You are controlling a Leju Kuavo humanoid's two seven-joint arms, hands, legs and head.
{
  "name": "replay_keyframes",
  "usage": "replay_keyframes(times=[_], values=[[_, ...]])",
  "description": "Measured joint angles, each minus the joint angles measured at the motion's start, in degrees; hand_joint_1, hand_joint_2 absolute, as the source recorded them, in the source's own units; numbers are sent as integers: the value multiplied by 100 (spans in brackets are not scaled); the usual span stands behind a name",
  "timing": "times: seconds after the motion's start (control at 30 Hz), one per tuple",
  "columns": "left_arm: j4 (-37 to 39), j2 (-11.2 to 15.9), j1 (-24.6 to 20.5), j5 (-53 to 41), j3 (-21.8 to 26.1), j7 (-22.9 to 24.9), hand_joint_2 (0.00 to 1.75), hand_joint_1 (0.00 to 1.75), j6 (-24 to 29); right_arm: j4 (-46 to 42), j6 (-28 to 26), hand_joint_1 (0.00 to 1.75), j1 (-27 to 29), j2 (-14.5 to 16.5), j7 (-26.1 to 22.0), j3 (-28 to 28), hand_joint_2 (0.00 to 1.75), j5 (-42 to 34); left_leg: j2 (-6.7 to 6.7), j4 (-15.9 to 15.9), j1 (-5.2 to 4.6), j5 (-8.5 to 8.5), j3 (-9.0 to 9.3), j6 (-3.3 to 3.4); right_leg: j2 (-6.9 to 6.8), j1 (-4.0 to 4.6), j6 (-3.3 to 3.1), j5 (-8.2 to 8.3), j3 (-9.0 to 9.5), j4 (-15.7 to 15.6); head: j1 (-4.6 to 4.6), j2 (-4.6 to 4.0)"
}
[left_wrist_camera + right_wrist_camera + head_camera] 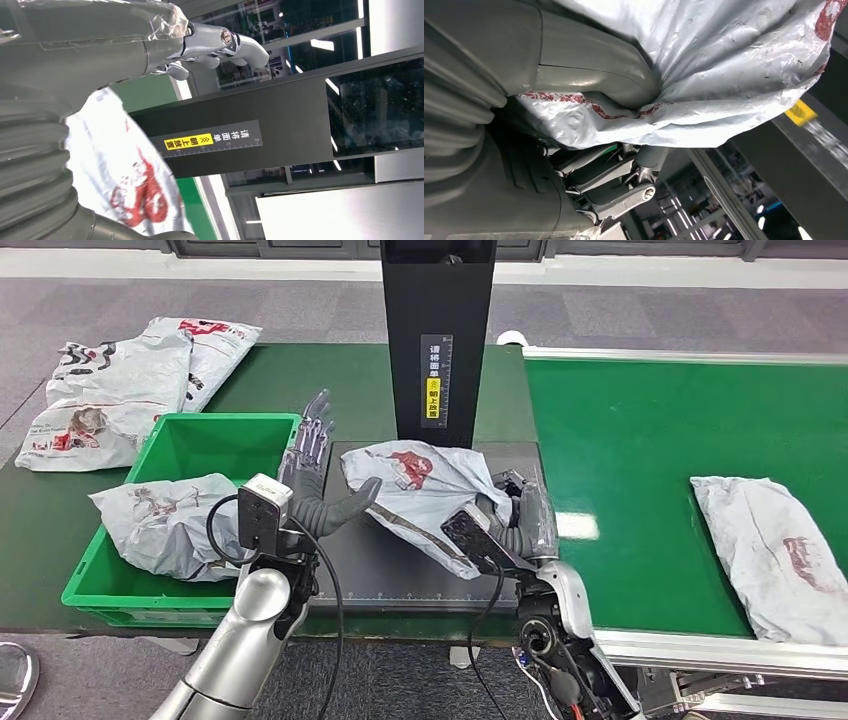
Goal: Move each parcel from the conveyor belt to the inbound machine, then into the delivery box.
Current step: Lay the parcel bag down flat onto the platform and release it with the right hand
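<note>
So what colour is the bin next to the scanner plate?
Bright green bin, clearest in the head view; a grey-white parcel lies in it.

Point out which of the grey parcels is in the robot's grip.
The parcel over the dark scanner platform, gripped by the right hand. The others lie in the green bin, on the belt, or on the table.

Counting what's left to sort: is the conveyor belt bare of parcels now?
No. One grey parcel lies on the green conveyor belt, apart from the one the right hand grips.
</note>
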Motion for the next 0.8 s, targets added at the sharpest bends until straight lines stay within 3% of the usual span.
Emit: replay_keyframes(times=[0.17, 0.3, 0.33, 0.8], values=[[0, 35, 0, 0, 0, 7, 175, 0, 1, 94, 5, 175, 25, -61, -1, 37, 175, -8, 1, 0, 0, 0, 1, 0, 1, 0, 0, 0, -1, 0, 0, -1], [-1, 52, 0, 10, 0, 22, 175, 0, 24, 109, 24, 6, 29, -103, 19, 86, 175, 8, 1, 0, 0, 1, 1, -1, 1, 1, 0, 1, -1, 0, 0, 0], [-2, 56, 0, 15, 0, 31, 175, 0, 38, 109, 16, 0, 29, -112, 40, 90, 175, 29, 1, 0, 0, 1, 1, -1, 1, 1, 0, 1, -1, 0, 0, 0], [-97, 86, 28, 11, 0, 88, 175, 0, 105, 97, -217, 0, 74, -210, 151, 92, 175, 144, 1, 0, 0, 1, 1, -1, 1, 0, 0, 1, -1, 0, 0, 0]])
